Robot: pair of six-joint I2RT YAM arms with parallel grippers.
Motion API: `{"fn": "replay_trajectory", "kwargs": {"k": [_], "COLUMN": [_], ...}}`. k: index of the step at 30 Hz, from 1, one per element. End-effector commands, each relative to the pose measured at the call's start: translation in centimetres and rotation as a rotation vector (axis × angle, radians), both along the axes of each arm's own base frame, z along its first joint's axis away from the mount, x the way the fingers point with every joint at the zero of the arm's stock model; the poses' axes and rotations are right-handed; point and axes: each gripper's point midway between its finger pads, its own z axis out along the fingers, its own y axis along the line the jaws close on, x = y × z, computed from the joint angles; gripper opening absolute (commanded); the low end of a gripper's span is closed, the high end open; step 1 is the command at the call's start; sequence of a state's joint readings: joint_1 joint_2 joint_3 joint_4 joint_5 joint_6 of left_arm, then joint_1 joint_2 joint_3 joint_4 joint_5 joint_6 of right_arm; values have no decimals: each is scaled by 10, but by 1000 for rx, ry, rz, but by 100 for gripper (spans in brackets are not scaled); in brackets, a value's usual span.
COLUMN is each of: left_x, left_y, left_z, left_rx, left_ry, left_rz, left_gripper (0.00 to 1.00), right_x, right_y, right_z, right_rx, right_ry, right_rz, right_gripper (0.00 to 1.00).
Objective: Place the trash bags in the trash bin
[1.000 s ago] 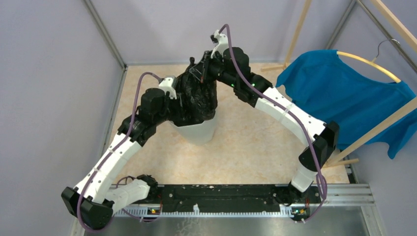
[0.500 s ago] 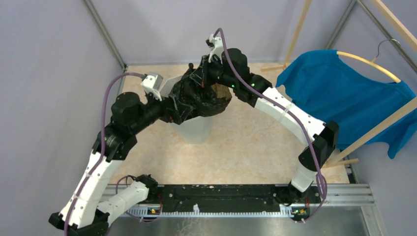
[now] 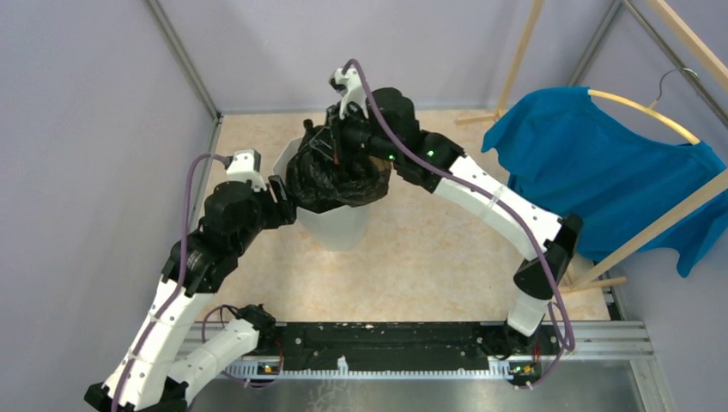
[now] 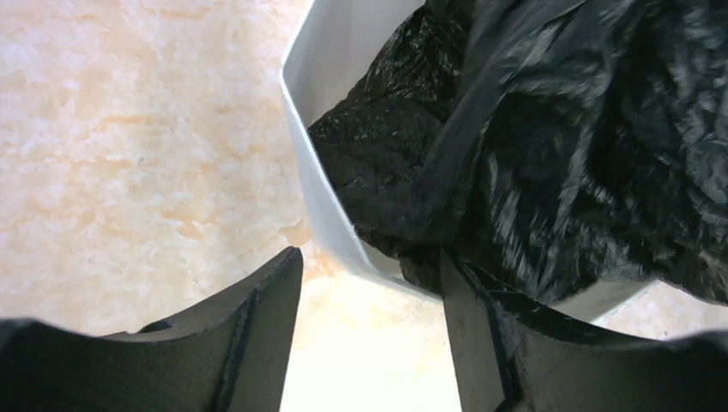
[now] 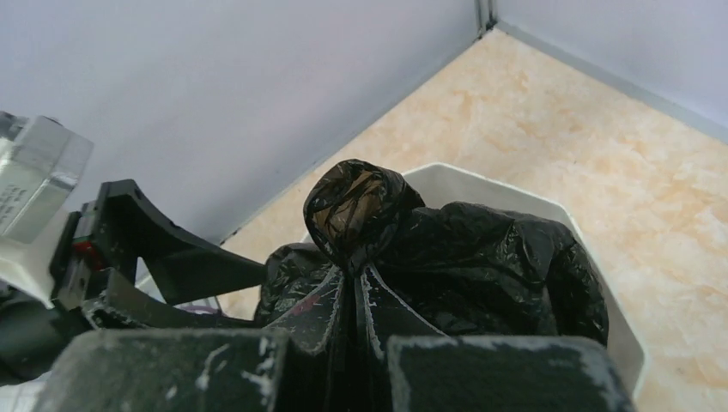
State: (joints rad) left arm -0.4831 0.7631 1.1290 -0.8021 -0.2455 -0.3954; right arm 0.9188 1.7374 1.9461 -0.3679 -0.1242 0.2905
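1. Black glossy bag [image 3: 330, 176] sits bunched in the mouth of the white bin [image 3: 339, 227], part inside, part bulging over the rim.
2. Right jaws, above the bin, are clamped tight on the bag's twisted top.
3. Left jaws stand wide apart and empty, at the bin's left rim, close to the bag.
4. The bin stands upright on the beige desk [image 3: 429, 249]; a blue shirt [image 3: 601, 163] hangs well to its right.

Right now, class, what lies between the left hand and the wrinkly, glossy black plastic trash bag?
In the left wrist view, the tall translucent white plastic bin's near wall separates the open left hand from the bag.
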Motion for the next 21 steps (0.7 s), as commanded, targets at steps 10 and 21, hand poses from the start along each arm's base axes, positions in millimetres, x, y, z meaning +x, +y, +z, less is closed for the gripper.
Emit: {"fn": "replay_trajectory", "kwargs": {"k": [10, 21], "left_x": [14, 21], "left_y": [-72, -116], "left_z": [-14, -4], "left_rx": [-162, -247], "left_ry": [21, 33], "left_rz": [-279, -471], "left_gripper": [56, 55], "right_x": [44, 58], "right_y": [11, -14], "right_z": [-93, -123], "right_rx": [-170, -171], "right_ry": [72, 138], "right_rz": [-209, -243], "right_gripper": [0, 0]}}
